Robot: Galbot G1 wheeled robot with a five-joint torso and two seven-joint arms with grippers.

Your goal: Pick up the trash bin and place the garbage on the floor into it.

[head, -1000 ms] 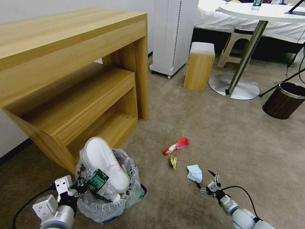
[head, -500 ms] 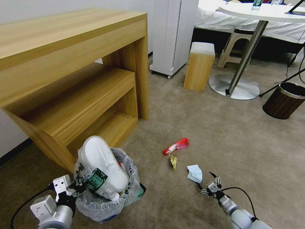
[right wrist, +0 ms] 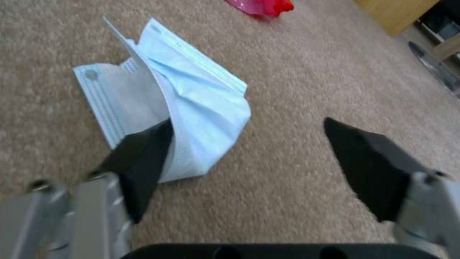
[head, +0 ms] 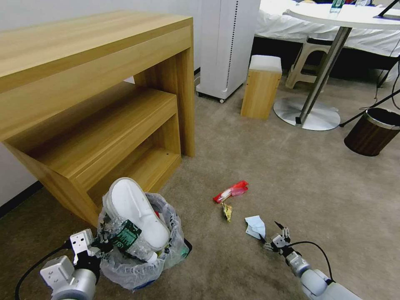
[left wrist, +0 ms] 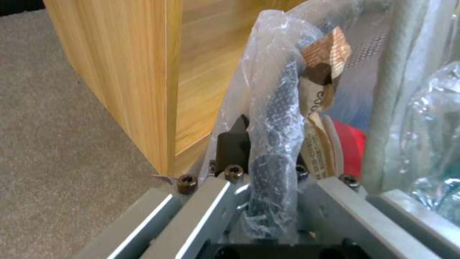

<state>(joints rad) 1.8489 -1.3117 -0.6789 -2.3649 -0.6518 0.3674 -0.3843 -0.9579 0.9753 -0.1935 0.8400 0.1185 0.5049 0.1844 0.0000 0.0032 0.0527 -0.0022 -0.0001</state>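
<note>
The trash bin (head: 137, 254) sits low at the robot's left, on the beige floor (head: 258, 166) just in front of the wooden shelf unit (head: 91, 104). Its clear plastic liner (left wrist: 268, 90) is folded over the rim, and the left gripper (head: 100, 246) is clamped on that rim; the left wrist view shows the rim and liner pinched between its fingers (left wrist: 233, 144). One white slipper (head: 135, 214) stands out of the bin, and one crushed plastic bottle with a green label (head: 127, 239) leans beside it.

Three pieces of garbage lie loose on the carpet to the right of the bin: one red wrapper (head: 231, 191), one small yellow wrapper (head: 227, 211) just below it, and one pale blue face mask (head: 255, 226) nearest the right arm. The right gripper (head: 273, 235) is low at the mask with its jaws spread wide. In the right wrist view one fingertip (right wrist: 141, 151) touches the mask's (right wrist: 192, 108) edge, while the other stands well apart over bare carpet.

Farther back are one white tower appliance (head: 225, 46), one small wooden stool (head: 261, 86), one round table on a metal base (head: 308, 112) and one brown bin with a metallic rim (head: 373, 131). Nothing lies between the right gripper and the mask.
</note>
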